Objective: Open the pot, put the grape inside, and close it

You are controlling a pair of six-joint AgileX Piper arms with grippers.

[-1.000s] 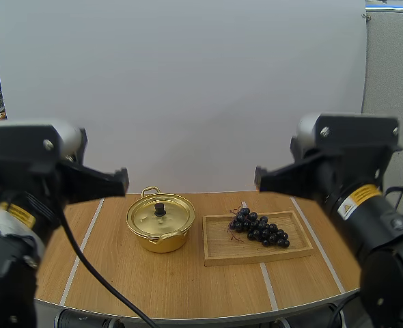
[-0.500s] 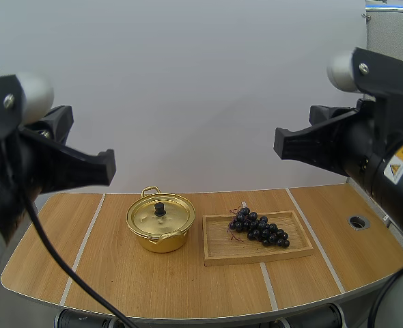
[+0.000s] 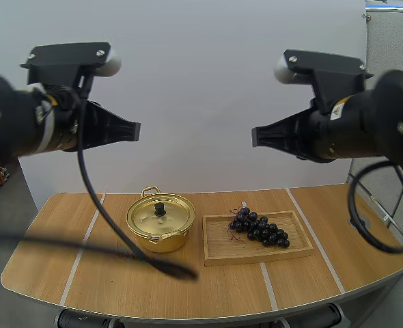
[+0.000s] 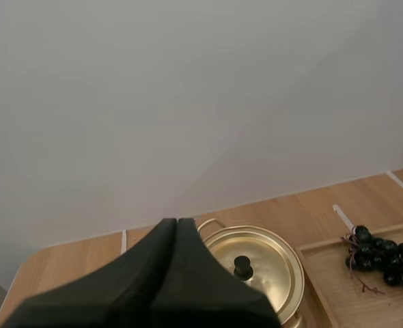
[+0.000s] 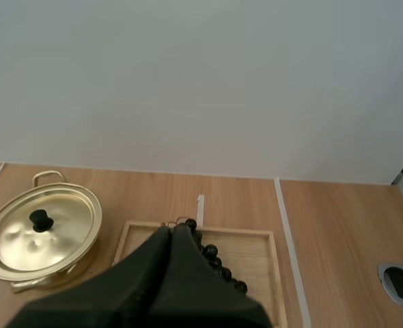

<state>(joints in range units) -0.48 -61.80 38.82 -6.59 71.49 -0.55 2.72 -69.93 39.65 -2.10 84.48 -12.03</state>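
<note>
The bench (image 3: 188,287) is pale wood with a curved near edge and a few thin light stripes running from its far edge to its near edge; a plain white panel (image 3: 201,82) stands along the far edge. The gold pot (image 3: 160,222) sits toward the far edge, a little left of the middle, with its lid (image 3: 150,213) on and a black knob (image 3: 160,208) upright at the centre. Just beside it, toward the right edge and apart by a narrow strip of wood, lies the wooden tray (image 3: 256,256), and the bunch of dark grapes (image 3: 259,227) rests in the tray's far half. A round metal-rimmed hole (image 5: 401,283) is set in the bench near its right edge. The left tool (image 4: 176,224) has its fingers pressed together into one dark wedge, empty, high over the bench on the near side of the pot; it hides the pot's near left rim, and the tray is cut off at the picture's border there. The right tool (image 5: 172,231) is likewise pressed together and empty, above the tray, covering the tray's near middle and part of the grapes. Both arms, the left arm (image 3: 51,116) and the right arm (image 3: 338,123), hang well above the bench. Bare wood lies open in front of the pot and tray and out toward the left and right edges.
</note>
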